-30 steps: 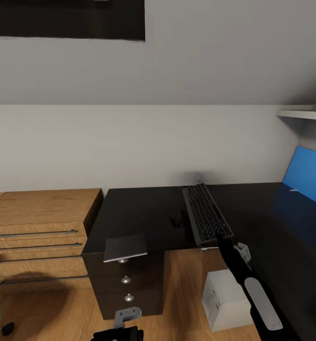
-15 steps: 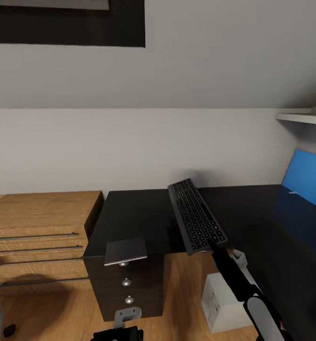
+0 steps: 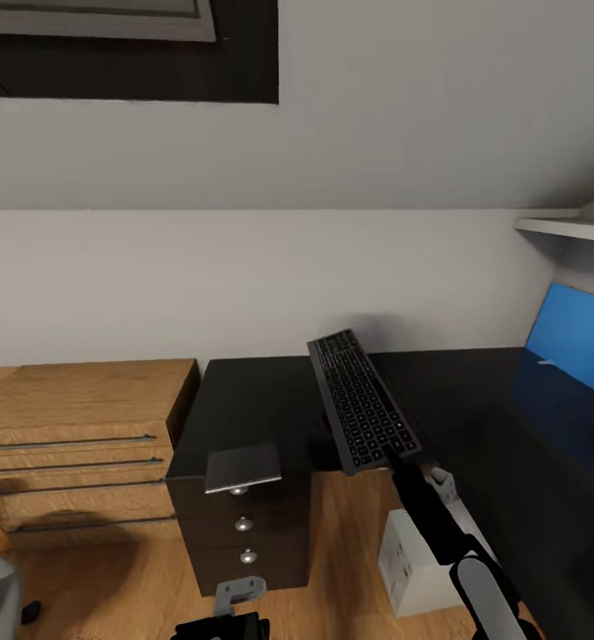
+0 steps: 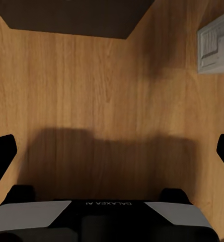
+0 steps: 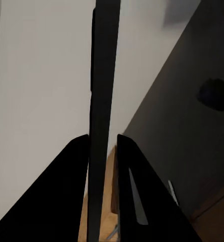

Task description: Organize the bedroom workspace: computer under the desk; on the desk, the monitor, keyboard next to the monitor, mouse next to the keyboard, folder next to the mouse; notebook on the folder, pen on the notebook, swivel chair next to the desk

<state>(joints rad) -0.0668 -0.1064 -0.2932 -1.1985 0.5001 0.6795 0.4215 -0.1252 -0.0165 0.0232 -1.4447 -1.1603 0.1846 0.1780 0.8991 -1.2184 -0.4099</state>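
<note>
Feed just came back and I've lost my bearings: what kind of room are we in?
Likely an attic bedroom's work corner: sloped white ceiling, a black cabinet desk beside a wooden drawer unit, a pale computer tower on wood flooring. The right gripper holds a keyboard.

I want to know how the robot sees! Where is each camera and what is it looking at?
Head view: from the robot's head, looking down at the black cabinet desk; right arm lifts the slim dark grey keyboard.
Left wrist view: faces the wood floor; open left gripper.
Right wrist view: right gripper pinching that keyboard, also in the head view.
</note>
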